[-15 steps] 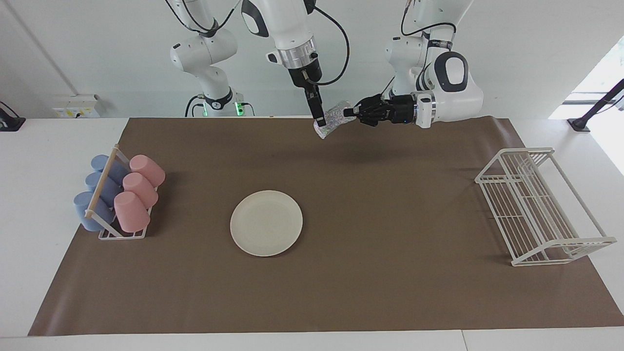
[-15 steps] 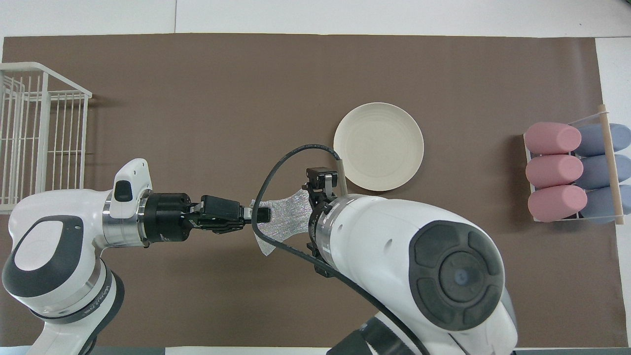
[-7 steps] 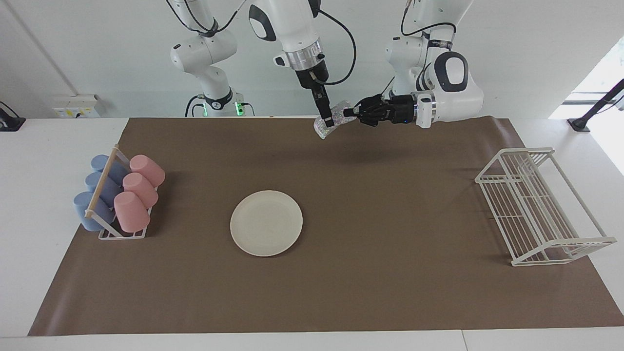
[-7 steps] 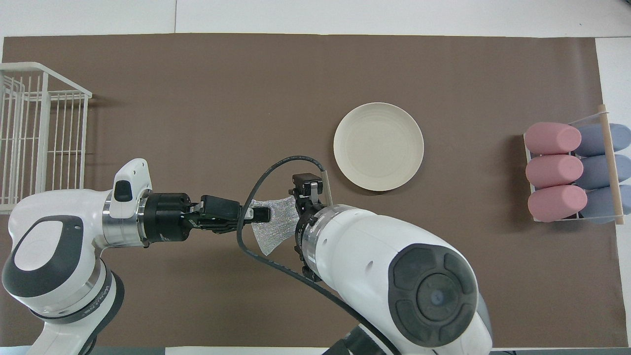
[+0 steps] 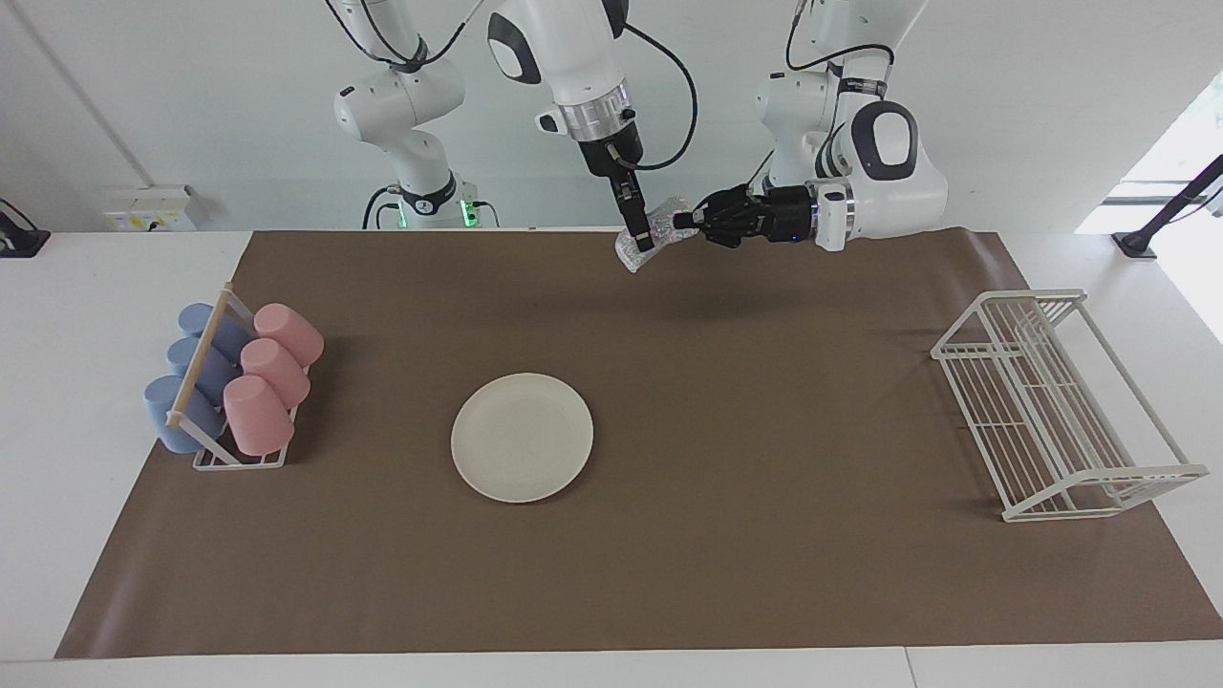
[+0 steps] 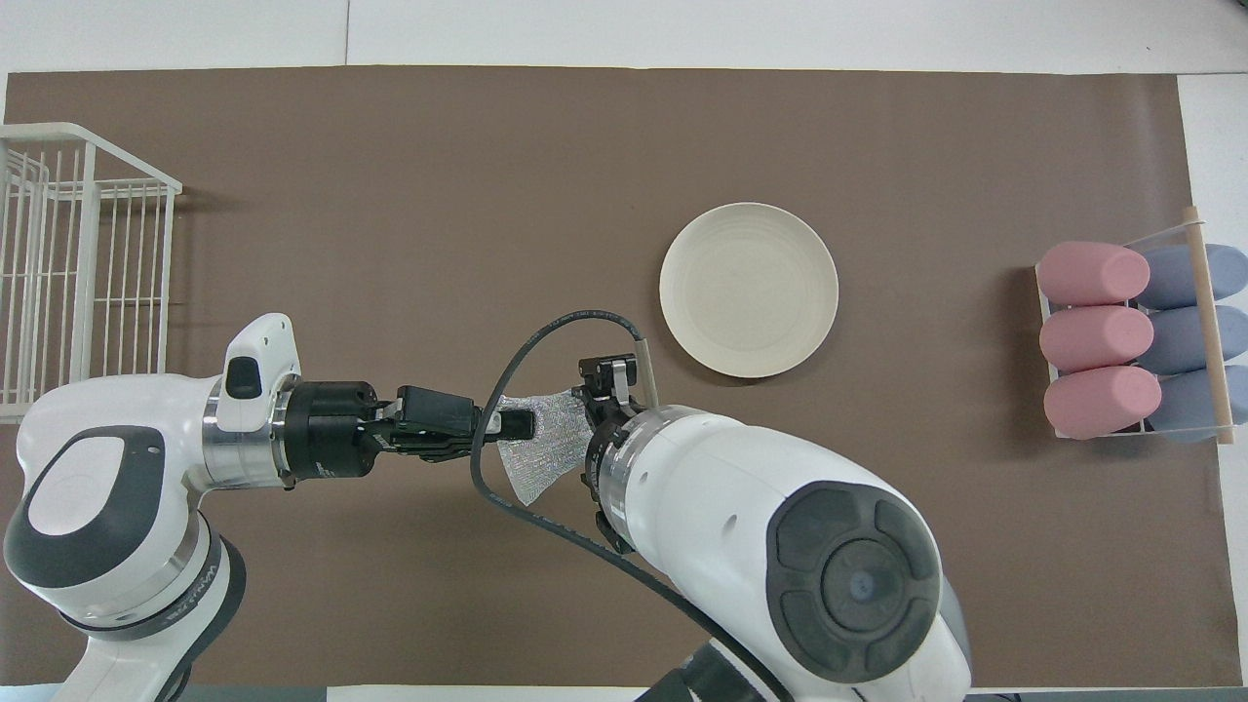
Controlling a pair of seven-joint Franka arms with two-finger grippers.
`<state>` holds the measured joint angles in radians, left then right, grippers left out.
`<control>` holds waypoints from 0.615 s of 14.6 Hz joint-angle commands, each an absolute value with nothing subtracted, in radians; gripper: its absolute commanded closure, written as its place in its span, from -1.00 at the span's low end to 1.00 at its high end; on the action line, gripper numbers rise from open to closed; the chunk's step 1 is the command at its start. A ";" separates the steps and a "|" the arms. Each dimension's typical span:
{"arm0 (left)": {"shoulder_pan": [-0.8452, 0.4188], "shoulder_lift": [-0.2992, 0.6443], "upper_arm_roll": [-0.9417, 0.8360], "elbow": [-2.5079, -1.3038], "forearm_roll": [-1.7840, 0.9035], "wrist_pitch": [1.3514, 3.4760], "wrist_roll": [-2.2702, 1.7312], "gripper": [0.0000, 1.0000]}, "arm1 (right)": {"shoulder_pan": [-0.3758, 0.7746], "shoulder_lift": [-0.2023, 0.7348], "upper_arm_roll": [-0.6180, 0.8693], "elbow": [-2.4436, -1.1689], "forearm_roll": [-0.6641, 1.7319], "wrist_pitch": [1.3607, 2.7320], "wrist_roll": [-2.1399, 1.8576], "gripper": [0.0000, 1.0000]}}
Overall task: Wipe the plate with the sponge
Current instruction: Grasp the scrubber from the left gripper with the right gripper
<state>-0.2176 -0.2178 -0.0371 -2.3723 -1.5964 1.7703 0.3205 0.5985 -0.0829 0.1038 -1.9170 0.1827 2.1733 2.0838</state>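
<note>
Our left gripper (image 5: 680,221) was clamped on one end of the sponge (image 5: 652,234), held level in the air over the mat (image 5: 726,401) at the robots' edge of the table; our right gripper (image 5: 643,237) came down from above with its fingers about the sponge's other end, and we could not tell whether they had closed on it; the plate (image 5: 522,437) lay bare on the mat, well apart from both grippers, toward the right arm's end; the cups (image 5: 270,374) lay in a rack at that end; a wire rack (image 5: 1051,401) stood at the left arm's end.
</note>
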 commanded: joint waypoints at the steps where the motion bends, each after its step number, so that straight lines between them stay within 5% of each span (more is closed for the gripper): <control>1: -0.230 -0.249 -0.028 -2.404 -1.621 1.789 0.331 1.00 | 0.592 -0.112 0.106 -1.953 0.202 2.195 2.036 0.86; 2: -0.230 -0.250 -0.028 -2.404 -1.620 1.787 0.331 1.00 | 0.591 -0.110 0.104 -1.953 0.202 2.197 2.028 1.00; 9: -0.230 -0.249 -0.028 -2.404 -1.606 1.787 0.330 1.00 | 0.584 -0.110 0.104 -1.951 0.202 2.192 2.003 1.00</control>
